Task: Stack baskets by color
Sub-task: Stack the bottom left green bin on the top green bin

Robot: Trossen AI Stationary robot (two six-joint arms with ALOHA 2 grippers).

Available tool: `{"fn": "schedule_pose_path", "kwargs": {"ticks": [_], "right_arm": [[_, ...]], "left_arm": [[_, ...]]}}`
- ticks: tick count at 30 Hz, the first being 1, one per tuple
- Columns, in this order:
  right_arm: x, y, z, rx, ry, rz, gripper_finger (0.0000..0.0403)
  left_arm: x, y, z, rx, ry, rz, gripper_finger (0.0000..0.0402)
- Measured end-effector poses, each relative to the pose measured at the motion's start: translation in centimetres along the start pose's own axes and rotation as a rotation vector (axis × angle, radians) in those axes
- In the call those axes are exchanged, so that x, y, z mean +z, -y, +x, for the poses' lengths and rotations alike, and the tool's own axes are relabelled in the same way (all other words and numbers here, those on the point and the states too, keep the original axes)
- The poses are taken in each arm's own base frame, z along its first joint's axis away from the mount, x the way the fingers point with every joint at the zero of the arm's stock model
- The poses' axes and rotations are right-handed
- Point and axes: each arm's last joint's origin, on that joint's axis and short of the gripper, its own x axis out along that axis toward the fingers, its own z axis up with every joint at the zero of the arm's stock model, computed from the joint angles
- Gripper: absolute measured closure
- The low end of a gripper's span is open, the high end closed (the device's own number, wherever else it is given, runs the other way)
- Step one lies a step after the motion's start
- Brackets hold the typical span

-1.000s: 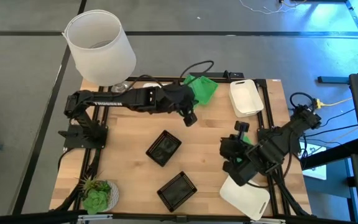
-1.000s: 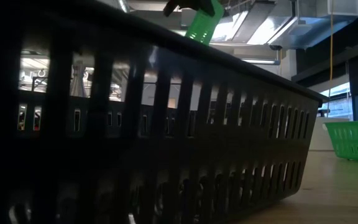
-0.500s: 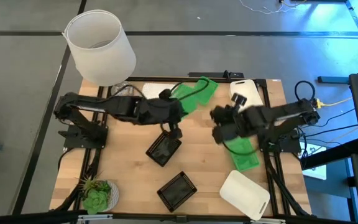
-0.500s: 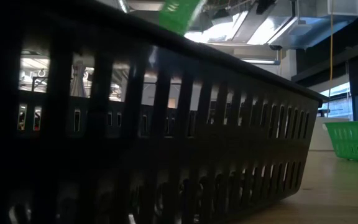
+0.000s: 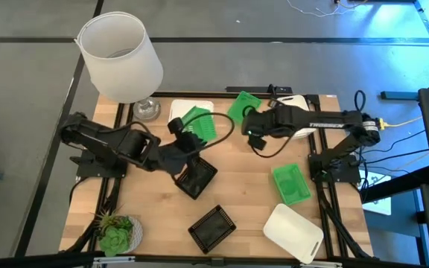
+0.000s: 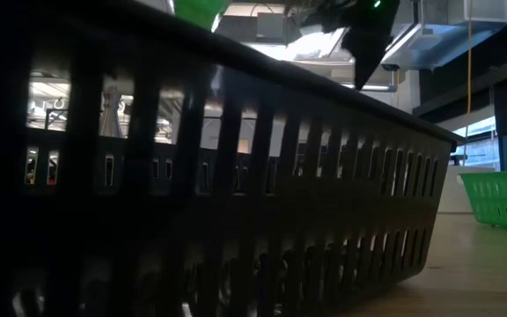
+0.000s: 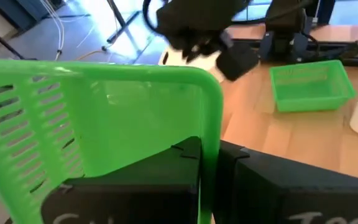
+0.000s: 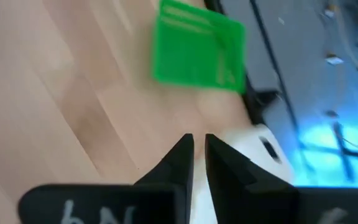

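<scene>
From above, the left gripper (image 5: 187, 135) is holding a green basket (image 5: 198, 123) clamped by one wall, lifted and tilted over the middle of the table (image 5: 244, 193) toward the far edge, beside a white basket (image 5: 181, 109). The right gripper (image 5: 253, 137) is hovering past the centre with its jaws almost together and nothing between them. A second green basket (image 5: 242, 105) is lying near the far edge, a third green basket (image 5: 289, 184) is sitting toward the right edge, another white basket (image 5: 298, 115) is at the far right corner and a third white basket (image 5: 294, 232) at the near right corner. Two black baskets (image 5: 196, 177) (image 5: 212, 227) are resting in the middle and by the near edge.

At table level, a black slotted wall is filling nearly everything; a green basket (image 6: 500, 197) is standing on the wood to the right.

Through the left wrist camera, the fingers (image 7: 185, 180) are pinching the slotted green wall (image 7: 104, 130) just under its rim. That thin perforated plastic is looking light and slightly flexible, so I judge a rim pinch on a long side is holding it well.

Through the right wrist camera, the narrow jaws are pointing down at bare wood, with a green basket (image 8: 197, 50) and a white one (image 8: 253, 155) beyond.
</scene>
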Motion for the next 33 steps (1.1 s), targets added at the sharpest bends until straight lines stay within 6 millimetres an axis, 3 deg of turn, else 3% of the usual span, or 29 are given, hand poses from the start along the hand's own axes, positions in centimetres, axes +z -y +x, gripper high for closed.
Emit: {"fn": "schedule_pose_path", "kwargs": {"ticks": [7,10,20,24,33], "right_arm": [[2.7,1.8,5.1,0.185,0.191,0.019,0.0360],[3.3,3.3,7.0,0.219,0.252,0.120,0.0360],[1.7,6.9,13.3,0.276,0.265,0.509,0.0360],[1.0,6.8,15.2,0.275,0.291,0.633,0.0360],[0.9,5.6,17.4,0.356,0.231,0.717,0.0360]], "left_arm": [[-1.0,0.2,-0.7,0.046,-0.040,-0.004,0.0401],[-1.4,0.4,-1.1,0.063,-0.059,-0.003,0.0401],[-2.1,0.4,-1.5,0.072,-0.096,0.026,0.0401],[-2.2,0.3,-1.6,0.089,-0.103,0.044,0.0401],[-2.3,0.2,-1.5,0.094,-0.104,0.048,0.0401]]}}
